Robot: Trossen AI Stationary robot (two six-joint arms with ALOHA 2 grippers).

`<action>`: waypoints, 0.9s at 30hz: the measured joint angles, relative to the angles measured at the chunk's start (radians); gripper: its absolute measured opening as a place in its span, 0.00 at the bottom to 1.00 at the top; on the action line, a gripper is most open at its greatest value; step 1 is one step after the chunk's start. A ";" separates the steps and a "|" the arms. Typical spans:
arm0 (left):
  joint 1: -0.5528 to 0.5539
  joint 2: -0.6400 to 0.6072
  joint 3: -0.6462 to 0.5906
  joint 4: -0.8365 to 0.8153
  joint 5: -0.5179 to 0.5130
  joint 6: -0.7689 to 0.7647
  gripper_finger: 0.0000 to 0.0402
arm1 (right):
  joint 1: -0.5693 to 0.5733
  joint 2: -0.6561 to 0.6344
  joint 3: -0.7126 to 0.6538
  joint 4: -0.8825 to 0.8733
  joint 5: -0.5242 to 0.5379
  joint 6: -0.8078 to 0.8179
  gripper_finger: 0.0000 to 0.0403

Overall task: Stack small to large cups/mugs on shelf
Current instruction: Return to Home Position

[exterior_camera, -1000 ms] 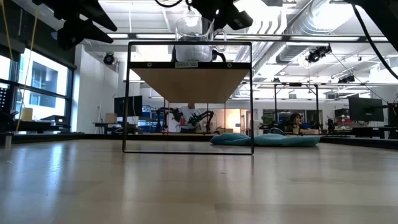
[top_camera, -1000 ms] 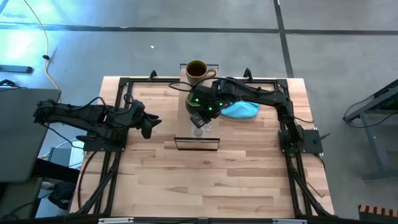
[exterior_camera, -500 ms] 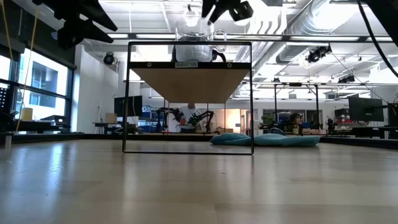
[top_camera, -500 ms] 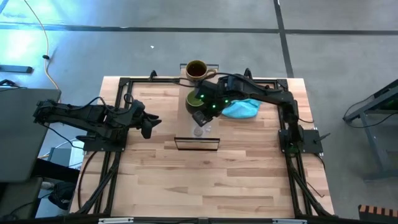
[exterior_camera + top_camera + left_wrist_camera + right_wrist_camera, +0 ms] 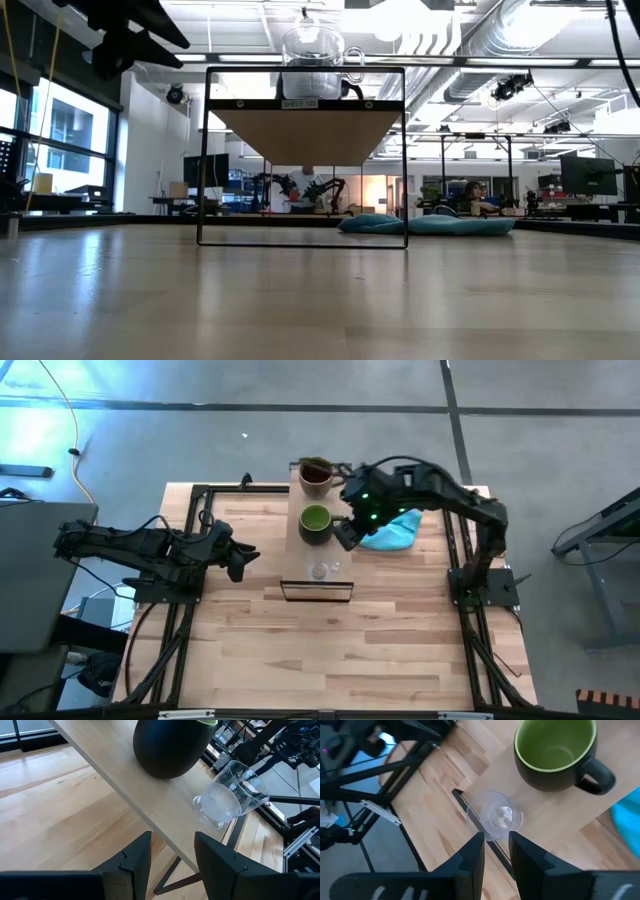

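The light-wood shelf (image 5: 303, 550) runs from the table's far edge toward its middle. On it stand three vessels on their bases: the brown mug (image 5: 316, 477) at the far end, the dark green mug (image 5: 316, 522) in the middle and the small clear glass cup (image 5: 322, 570) at the near end. The glass cup also shows in the low view (image 5: 312, 55). My right gripper (image 5: 343, 538) hovers open and empty above the shelf's right side, beside the green mug (image 5: 555, 752), with the glass cup (image 5: 495, 816) below its fingers. My left gripper (image 5: 243, 563) waits open at the left, pointing at the shelf (image 5: 165, 795).
A turquoise cloth (image 5: 390, 532) lies on the table just right of the shelf, under my right arm. The dark frame rails run along the table's left and right sides. Bare tabletop (image 5: 330, 650) lies near of the shelf.
My right gripper has risen from the glass cup and gone toward the table's far right, out of the low view's top. The glass cup stays standing on the shelf's near end.
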 joint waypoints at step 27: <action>0.000 0.000 0.000 0.251 0.049 0.065 0.34 | 0.099 -0.361 0.001 0.000 0.181 -0.590 0.20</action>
